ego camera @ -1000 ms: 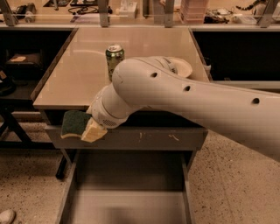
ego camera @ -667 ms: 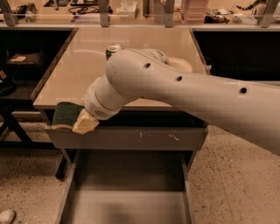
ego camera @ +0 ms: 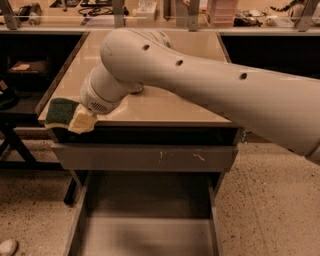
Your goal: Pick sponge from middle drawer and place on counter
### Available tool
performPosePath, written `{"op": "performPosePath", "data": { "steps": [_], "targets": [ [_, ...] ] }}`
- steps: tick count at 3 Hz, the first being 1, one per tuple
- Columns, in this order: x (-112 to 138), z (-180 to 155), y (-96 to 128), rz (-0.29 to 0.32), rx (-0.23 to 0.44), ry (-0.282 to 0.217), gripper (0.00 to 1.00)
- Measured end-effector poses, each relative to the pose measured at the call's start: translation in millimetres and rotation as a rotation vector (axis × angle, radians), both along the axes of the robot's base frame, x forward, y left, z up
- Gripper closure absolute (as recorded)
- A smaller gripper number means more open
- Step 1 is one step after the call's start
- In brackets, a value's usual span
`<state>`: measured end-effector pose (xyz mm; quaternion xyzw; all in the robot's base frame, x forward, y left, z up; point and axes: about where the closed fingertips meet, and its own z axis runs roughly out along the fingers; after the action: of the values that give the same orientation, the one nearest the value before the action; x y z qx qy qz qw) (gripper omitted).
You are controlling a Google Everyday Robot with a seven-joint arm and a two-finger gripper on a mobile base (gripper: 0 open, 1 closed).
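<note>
My gripper sits at the end of the big white arm, at the counter's front left corner. It is shut on the sponge, whose dark green face points up and left, with a pale yellow layer by the fingers. The sponge hangs at the level of the beige counter, over its left front corner and partly past the edge. The middle drawer stands pulled open below, with a bare grey floor.
A shut grey drawer with pale scratches on its front panel lies just under the counter top. The arm covers much of the counter's middle. Dark shelving stands to the left, and a cluttered bench runs along the back.
The arm has swung up and to the left with the sponge, from in front of the counter's edge to its left front corner. It now hides the can and bowl.
</note>
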<state>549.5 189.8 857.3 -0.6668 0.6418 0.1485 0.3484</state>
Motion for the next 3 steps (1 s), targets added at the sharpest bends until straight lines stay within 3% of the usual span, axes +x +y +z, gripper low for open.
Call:
{"op": "performPosePath", "data": {
  "steps": [1, 3],
  "targets": [
    [21.5, -2.9, 11.1, -0.001, -0.017, 0.021, 1.00],
    [65.8, -2.5, 11.1, -0.033, -0.052, 0.031, 1.00]
  ]
}}
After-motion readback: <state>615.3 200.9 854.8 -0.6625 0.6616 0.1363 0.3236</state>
